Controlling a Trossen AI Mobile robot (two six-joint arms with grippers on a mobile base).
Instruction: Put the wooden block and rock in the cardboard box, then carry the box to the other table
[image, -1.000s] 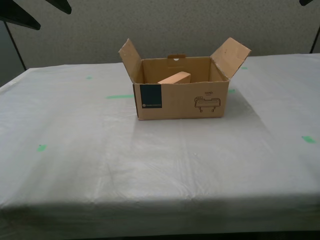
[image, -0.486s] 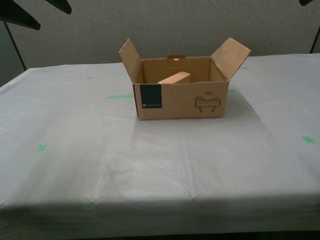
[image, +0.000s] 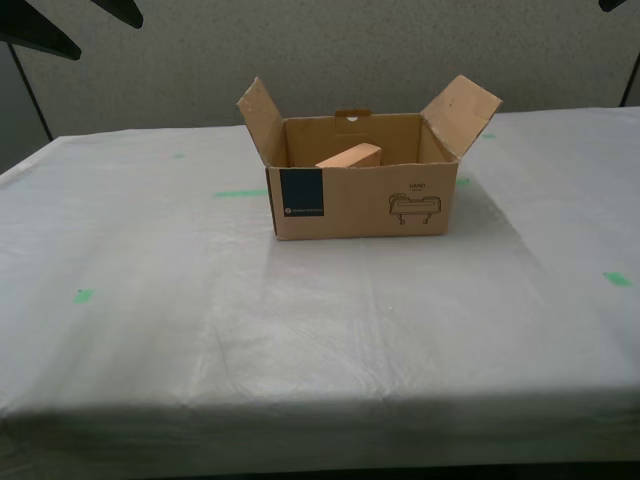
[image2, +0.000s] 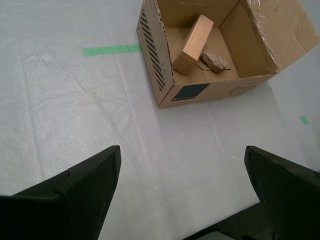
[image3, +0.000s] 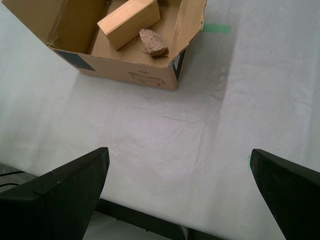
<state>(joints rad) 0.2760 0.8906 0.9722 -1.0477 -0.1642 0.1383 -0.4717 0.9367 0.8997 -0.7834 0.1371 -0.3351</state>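
Cardboard box (image: 360, 195) standing on the sheeted bench (image: 300, 330) with green tape marks (image: 240, 193), flaps up. Wooden block (image2: 193, 44) leaning tilted inside, rock (image2: 216, 61) on the box floor just beside it. First pincer (image3: 180, 187) and second pincer (image2: 182, 182) both spread wide, empty, well apart from the box.

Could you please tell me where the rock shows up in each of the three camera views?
Exterior view: not visible; the cardboard box front wall hides it.
First wrist view: rock on the box floor beside the wooden block.
Second wrist view: rock beside the block's lower end.
Shared landmark: the box's dark blue label.
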